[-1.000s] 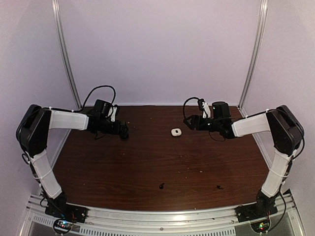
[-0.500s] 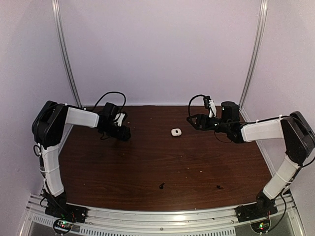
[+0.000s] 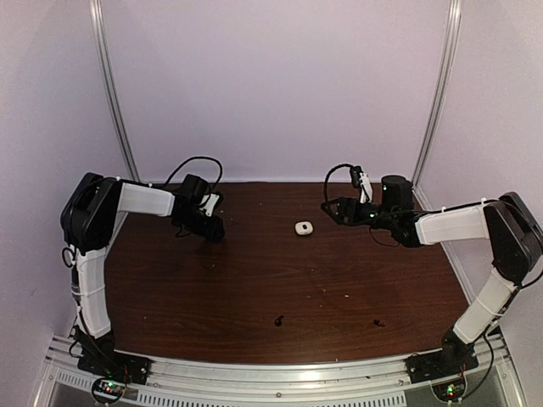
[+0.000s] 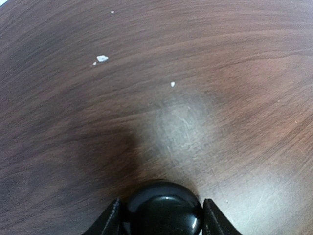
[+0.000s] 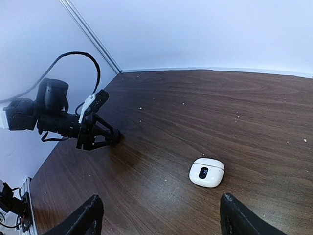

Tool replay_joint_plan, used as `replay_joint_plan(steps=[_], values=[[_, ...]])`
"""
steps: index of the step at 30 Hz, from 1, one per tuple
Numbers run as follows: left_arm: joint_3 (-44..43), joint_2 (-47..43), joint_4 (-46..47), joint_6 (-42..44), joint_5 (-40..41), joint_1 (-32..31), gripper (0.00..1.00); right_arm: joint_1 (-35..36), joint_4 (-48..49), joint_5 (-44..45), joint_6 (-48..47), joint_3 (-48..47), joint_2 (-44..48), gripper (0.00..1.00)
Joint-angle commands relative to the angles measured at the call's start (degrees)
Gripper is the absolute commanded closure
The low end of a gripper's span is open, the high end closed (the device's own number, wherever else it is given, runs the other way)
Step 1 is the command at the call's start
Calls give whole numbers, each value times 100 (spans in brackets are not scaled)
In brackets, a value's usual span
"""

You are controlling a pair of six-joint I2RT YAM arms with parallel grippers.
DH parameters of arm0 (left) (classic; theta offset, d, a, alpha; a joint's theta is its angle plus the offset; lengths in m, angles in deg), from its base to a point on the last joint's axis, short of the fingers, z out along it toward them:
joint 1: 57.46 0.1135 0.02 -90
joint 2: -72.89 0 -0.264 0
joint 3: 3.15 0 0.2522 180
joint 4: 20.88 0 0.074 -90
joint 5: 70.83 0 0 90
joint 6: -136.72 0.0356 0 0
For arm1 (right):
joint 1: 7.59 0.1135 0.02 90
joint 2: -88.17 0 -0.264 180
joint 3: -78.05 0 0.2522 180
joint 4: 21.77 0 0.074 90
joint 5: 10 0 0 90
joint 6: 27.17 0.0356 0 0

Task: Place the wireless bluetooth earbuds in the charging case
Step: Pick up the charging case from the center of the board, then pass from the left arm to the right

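Note:
A white charging case lies shut on the dark wooden table, at the back middle; it also shows in the right wrist view. My right gripper is open and empty, just right of this case and above the table. My left gripper is at the back left, low on the table, shut on a glossy black rounded case. Two black earbuds lie near the front edge, far from both grippers. No white earbuds show.
Pale walls and metal rails close in the back and sides of the table. Small white crumbs dot the wood. The left gripper shows in the right wrist view at the far left.
The left gripper has moved lower and the right one higher over the second. The left gripper has closed on the black case at the back left. The right gripper shifted slightly right.

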Motion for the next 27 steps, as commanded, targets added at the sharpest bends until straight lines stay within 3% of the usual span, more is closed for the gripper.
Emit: replay_joint_plan(steps=[1,6,16,27], values=[[-54,14,-118,182,-56,-114,62,-20,122,-154,48,81,175,19],[466,-600,389,374,-12,-662,64,-11,183,-314,262,380,403,19],[2070,-1863,2502,869,139,-2117,66,296,768,-924,1131,1252,477,24],[2396,-2447,3489,1902,1028,-3264,68,1119,1311,-1001,1744,1340,371,29]])
